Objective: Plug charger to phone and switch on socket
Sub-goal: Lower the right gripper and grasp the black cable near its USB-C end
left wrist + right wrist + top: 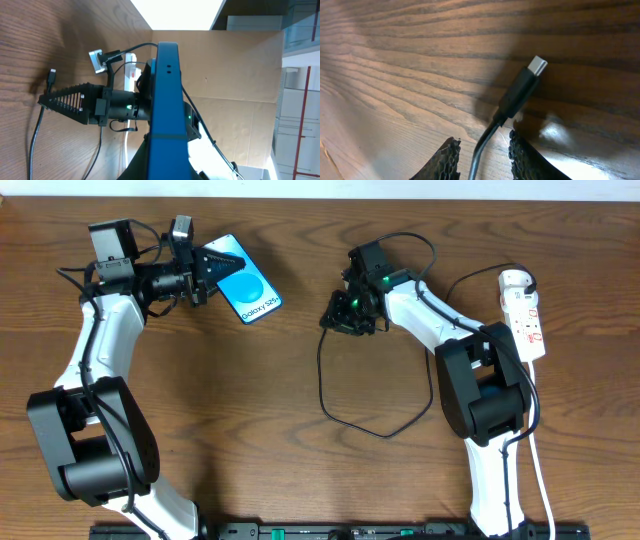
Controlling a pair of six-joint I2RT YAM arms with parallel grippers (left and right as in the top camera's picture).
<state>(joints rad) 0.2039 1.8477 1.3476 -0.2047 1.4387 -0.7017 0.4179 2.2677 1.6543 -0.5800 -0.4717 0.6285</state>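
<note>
Right gripper [482, 141], jaws apart, is straddling the charger [519, 94] behind its plug; left gripper [236, 263] is clamping the phone [258, 295] for insertion.

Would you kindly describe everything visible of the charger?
The charger is a thin black cable ending in a black plug with a small silver tip. The plug lies flat on the wooden table, unplugged. The cable passes between the open fingers of the right gripper and loops across the table.

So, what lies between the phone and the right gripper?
Only bare table; the overhead view shows nothing between phone and right gripper.
</note>
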